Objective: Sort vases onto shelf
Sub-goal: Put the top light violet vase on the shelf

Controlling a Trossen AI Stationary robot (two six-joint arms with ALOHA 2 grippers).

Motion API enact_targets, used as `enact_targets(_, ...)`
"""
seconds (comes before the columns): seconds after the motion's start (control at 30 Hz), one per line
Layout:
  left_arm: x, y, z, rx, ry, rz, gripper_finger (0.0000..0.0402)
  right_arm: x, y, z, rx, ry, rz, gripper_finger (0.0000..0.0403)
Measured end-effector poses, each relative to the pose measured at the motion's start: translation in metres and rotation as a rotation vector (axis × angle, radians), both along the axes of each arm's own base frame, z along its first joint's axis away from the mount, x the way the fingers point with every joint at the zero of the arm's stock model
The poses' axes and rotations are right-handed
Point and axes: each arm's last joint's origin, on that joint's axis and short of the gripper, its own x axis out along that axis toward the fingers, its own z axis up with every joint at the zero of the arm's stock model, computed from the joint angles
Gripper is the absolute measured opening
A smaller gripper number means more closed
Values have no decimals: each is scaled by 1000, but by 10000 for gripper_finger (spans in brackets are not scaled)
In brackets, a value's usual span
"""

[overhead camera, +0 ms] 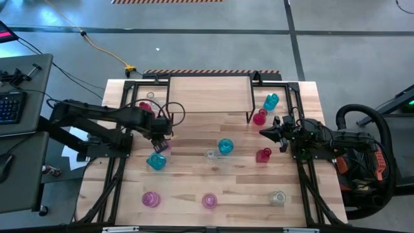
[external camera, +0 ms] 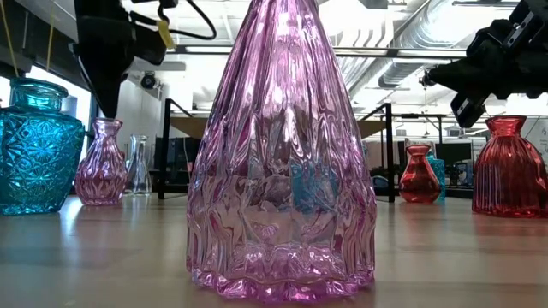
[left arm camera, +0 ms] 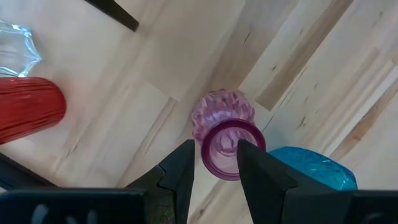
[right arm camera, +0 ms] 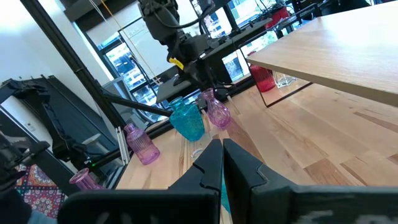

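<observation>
Near the table's left side, just in front of the shelf (overhead camera: 210,94), your left gripper (left arm camera: 214,163) reaches down over a small pink vase (left arm camera: 224,127). That vase stands upright, long axis vertical and mouth pointing up at the wrist camera, and the fingertips are still just above it, not yet down around its neck. A teal vase (overhead camera: 156,161) stands just beside it on the near side, so room there is tight; toward the shelf the boards are bare.

Your right gripper (overhead camera: 266,133) waits at the table's right side, raised above the wood, fingers pinched almost together and holding nothing. A red vase (overhead camera: 263,155) stands near it, with another red one (overhead camera: 260,117) and a teal one (overhead camera: 271,101) close to the shelf's right legs.

The shelf top itself carries nothing you can see. Beside its left end sit a red vase (left arm camera: 28,115) and a clear one (left arm camera: 15,46). A teal vase (overhead camera: 225,146) and a small clear vase (overhead camera: 210,155) occupy mid-table. Along the near edge stand two pink vases (overhead camera: 151,199) (overhead camera: 209,201) and a clear one (overhead camera: 277,198), all upright and well apart.
</observation>
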Motion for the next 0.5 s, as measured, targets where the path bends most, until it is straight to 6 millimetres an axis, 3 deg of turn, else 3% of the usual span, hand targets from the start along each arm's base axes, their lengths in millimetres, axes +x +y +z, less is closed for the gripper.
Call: enact_targets(0.5,6,3,-8,26,52,-38,110,0,0,0,0,0,0,0)
